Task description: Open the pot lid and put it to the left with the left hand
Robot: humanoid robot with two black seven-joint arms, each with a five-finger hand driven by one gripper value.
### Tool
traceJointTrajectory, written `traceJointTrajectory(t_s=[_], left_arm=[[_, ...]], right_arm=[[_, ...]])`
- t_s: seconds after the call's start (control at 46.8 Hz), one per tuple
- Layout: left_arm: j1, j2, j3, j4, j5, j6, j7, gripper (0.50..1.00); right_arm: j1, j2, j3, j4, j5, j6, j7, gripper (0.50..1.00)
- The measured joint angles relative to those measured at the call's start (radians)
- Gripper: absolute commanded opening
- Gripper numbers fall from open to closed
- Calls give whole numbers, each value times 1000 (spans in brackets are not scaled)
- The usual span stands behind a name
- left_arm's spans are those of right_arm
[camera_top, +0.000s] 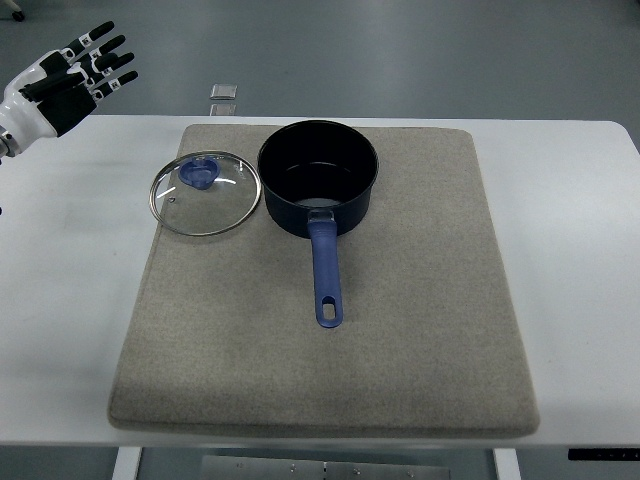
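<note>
A dark blue pot (318, 176) stands uncovered near the back of the grey mat (400, 330), its blue handle (326, 280) pointing toward me. The glass lid (205, 194), steel-rimmed with a blue knob (197, 174), lies flat on the mat just left of the pot, its edge almost touching the pot's wall. My left hand (98, 62) hovers at the upper left, beyond the table's back edge and well away from the lid, fingers spread and holding nothing. The right arm does not show.
The mat lies on a white table (60, 300). A small square object (224, 91) sits on the floor behind the table's back edge.
</note>
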Motion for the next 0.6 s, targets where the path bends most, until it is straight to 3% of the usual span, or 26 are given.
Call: traceJointTrajectory(t_s=[0.598], left_arm=[[-5, 17, -10, -27, -27, 0, 0, 992]], right_arm=[[-4, 0, 1, 17, -2, 11, -2, 917]])
